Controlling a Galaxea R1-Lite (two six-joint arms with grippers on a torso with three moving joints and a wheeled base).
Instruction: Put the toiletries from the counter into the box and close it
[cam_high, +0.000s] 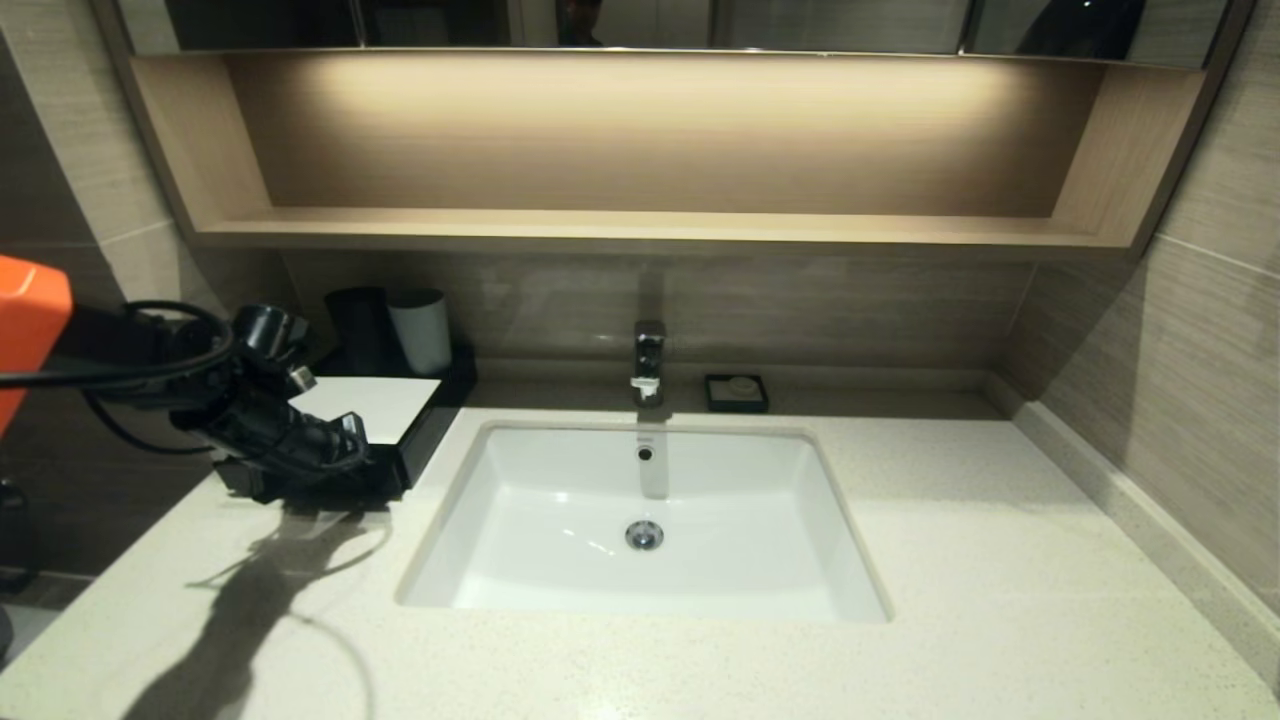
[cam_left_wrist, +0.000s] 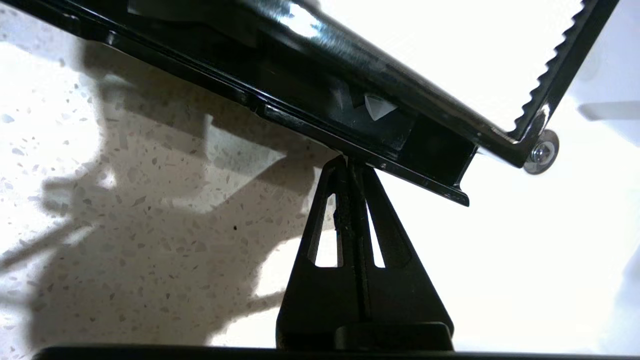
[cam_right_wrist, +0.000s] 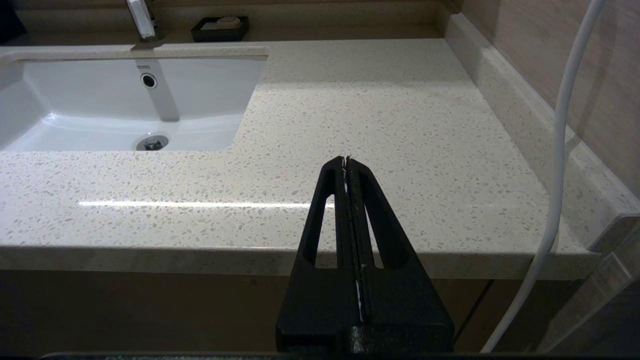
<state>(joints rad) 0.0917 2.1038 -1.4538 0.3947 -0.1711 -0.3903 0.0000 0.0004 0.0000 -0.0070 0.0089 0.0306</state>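
Left gripper (cam_left_wrist: 350, 162) fingers closed, tips at box (cam_high: 400, 415) drawer front, surface's back-left corner. I'd push square, slowly.

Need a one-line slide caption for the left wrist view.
Shut left end effector pressing its tip against the black box's drawer front on the speckled counter.

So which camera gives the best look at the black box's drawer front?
The left wrist view: the box fills its upper half, drawer front close up, with the shut left gripper tipped against its lower edge. The head view shows the whole box with its white top, but the left arm covers that front. The right wrist view misses it.
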